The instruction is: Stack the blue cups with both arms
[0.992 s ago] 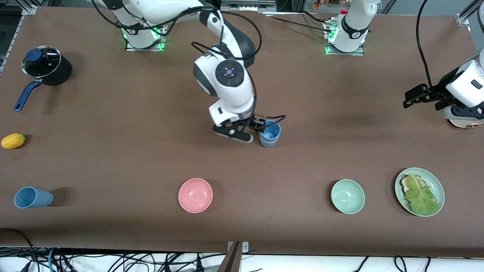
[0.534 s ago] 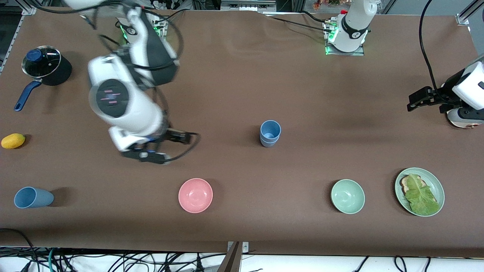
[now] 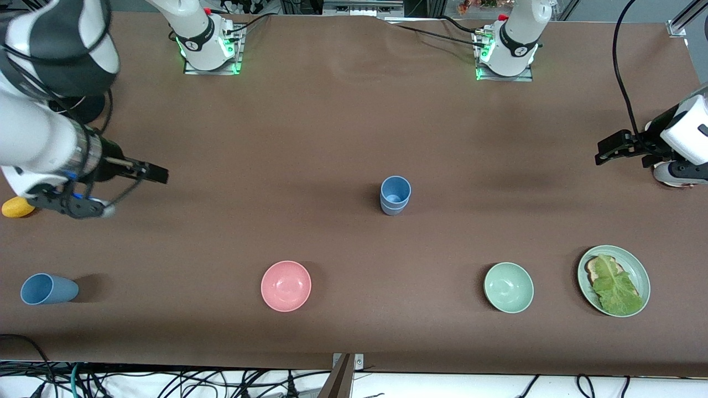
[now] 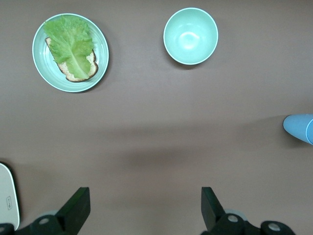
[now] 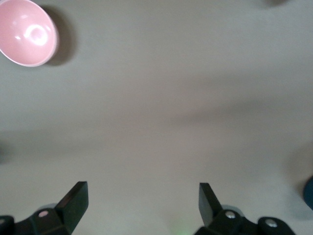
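the brown table (image 3: 332,121) carries two white arms. the right arm (image 3: 44,110) hangs over its own end of the table, and the right gripper (image 3: 119,190) hovers empty with its jaws spread wide over bare cloth beside a yellow fruit (image 3: 16,207). the left arm (image 3: 683,138) waits at the other end, the left gripper (image 3: 611,149) also gaping wide and holding nothing.

as to progress, part of the work looks done: in the middle of the table stands a stack of blue cups (image 3: 395,195), upright, which seems to be two cups nested, though the seam is small and a third cannot be ruled out. one lone blue cup (image 3: 47,289) lies on its side near the front camera at the right arm's end, well apart from the stack. that one is judged to be what is left: it needs lifting, righting and setting into the stack.

counted: two arms, two grippers, one stack, one loose cup, one pink bowl (image 3: 286,286), one pale-green bowl (image 3: 508,287), one green plate (image 3: 636,265) bearing toast with a lettuce leaf (image 3: 615,287), and one fruit.
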You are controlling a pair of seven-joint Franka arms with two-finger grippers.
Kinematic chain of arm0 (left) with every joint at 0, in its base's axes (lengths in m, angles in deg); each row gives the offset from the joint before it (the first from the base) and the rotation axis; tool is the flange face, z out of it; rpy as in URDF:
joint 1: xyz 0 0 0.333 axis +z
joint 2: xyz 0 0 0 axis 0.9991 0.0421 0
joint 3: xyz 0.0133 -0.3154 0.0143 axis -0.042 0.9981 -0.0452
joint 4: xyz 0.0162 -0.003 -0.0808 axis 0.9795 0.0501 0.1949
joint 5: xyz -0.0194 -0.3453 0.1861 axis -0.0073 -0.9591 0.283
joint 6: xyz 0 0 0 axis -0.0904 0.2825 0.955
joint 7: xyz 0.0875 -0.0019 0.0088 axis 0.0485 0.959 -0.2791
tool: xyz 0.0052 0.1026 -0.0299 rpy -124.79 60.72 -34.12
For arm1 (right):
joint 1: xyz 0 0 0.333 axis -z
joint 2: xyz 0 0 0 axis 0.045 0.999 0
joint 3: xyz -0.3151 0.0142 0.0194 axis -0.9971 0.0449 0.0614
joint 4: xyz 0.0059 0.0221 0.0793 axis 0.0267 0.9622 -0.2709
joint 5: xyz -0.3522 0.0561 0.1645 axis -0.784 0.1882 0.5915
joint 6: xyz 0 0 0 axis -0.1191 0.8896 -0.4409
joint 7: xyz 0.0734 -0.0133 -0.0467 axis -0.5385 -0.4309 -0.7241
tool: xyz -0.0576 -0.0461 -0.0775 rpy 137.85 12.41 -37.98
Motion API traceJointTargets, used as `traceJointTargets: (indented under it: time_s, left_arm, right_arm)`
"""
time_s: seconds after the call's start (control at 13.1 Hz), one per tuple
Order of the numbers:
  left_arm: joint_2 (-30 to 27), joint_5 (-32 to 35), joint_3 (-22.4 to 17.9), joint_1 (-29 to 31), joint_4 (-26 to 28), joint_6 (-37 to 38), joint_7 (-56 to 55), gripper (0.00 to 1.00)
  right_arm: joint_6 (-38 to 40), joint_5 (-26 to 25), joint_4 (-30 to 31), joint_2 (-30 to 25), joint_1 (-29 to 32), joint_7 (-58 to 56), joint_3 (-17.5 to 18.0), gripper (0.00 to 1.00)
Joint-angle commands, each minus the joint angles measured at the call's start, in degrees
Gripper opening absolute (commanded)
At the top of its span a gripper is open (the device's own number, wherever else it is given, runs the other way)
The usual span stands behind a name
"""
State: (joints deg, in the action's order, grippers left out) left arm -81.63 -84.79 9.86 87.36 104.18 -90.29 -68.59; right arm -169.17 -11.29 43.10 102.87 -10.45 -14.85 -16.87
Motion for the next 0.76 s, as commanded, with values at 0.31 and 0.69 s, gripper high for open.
traceJointTargets:
  time_s: [0.31, 0.69]
  left_arm:
    - [0.8, -0.4, -0.2, 0.1, -1.8, 0.6, -0.1, 1.0]
    - [0.8, -0.4, -0.2, 0.0, -1.8, 0.6, -0.1, 1.0]
  right_arm:
    - [-0.9, 0.6, 10.2, -10.0, 9.4, -8.4, 0.3, 1.0]
    - [-1.3, -0.5, 9.6, -9.9, 9.2, -8.1, 0.7, 1.0]
